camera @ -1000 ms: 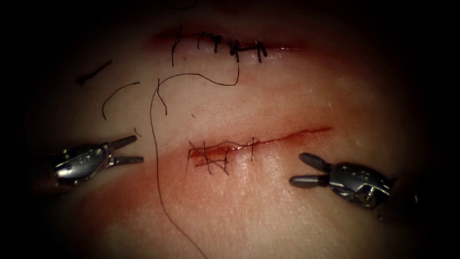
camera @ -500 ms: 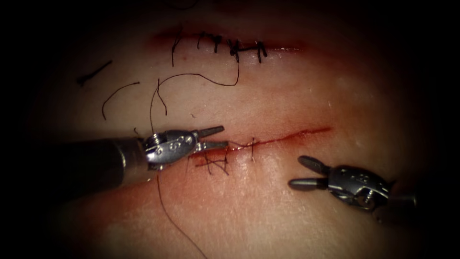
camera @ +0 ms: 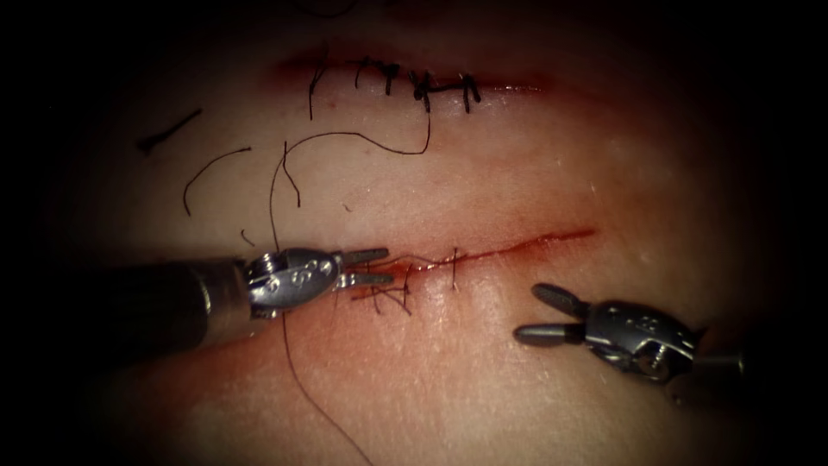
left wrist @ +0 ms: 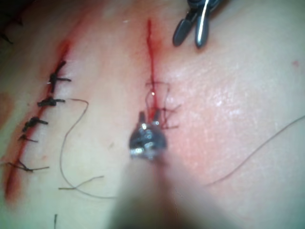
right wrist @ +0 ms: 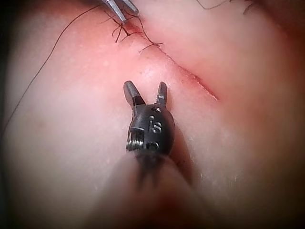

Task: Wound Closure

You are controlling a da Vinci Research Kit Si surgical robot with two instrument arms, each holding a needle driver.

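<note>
The tissue has a red cut across the middle, with several dark stitches at its left end. My left tool lies over that stitched end, its jaws slightly open with nothing held; it appears again in the left wrist view. My right tool hovers below the cut's unstitched right part, jaws wide open and empty, also seen up close. A long thread runs down the tissue behind the left tool. Neither tool holds the needle.
A second cut farther back is closed with dark stitches, and a thread tail curls away from it. Cut ends of thread lie on the tissue to the left. Red fluid stains the tissue around the stitches.
My left tool has come in from the far left to the stitched end of the cut, then dropped slightly as its jaws narrowed. My right tool has drifted a little down and left.
</note>
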